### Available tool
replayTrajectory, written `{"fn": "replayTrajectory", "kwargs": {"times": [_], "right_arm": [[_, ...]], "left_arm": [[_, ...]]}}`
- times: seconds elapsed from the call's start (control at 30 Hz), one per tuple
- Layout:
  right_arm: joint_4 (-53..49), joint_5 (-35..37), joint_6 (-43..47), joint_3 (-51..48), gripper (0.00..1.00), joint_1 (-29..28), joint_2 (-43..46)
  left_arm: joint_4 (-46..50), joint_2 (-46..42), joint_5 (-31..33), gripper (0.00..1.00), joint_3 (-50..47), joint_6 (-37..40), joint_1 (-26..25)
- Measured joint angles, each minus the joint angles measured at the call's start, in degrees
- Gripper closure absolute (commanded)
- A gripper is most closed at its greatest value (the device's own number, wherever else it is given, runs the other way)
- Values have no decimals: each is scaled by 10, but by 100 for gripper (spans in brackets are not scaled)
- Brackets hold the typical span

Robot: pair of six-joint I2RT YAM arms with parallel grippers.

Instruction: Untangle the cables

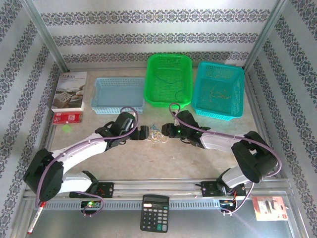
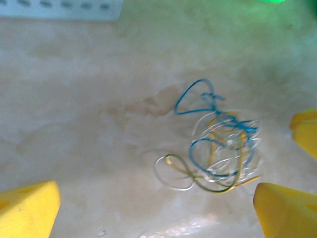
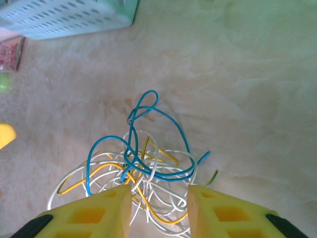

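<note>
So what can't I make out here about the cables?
Top external: cables too small to trace crossings.
Left wrist: tangle blurred, white strands fade into the table.
Right wrist: lower loops hidden behind the right gripper and cut off by the bottom edge; whether its jaws touch a wire is unclear.

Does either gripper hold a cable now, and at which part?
Nothing seems held. The left gripper is wide open near the cables. The right gripper straddles the tangle's edge, its fingers apart, pinching no wire.

Blue, white, yellow cables [image 3: 141,168], green basket [image 1: 169,103], teal basket [image 1: 217,112], floral-striped wallpaper [image 1: 148,37]
</note>
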State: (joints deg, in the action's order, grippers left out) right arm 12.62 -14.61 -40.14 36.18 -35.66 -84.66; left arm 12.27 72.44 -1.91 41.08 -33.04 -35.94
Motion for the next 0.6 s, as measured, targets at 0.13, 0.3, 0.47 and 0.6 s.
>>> {"fn": "replayTrajectory", "kwargs": {"times": [0.13,0.3,0.47,0.6], "right_arm": [[0,0,0,-2,59,16,17],[-3,0,0,-9,58,23,22],[-4,0,0,-10,58,23,22],[-4,0,0,-10,58,23,19]], "left_arm": [[1,16,-17,0,34,0,0],[-1,76,-36,0,65,1,-1],[0,126,-41,0,70,5,-7],[0,133,-29,0,57,6,-8]]}}
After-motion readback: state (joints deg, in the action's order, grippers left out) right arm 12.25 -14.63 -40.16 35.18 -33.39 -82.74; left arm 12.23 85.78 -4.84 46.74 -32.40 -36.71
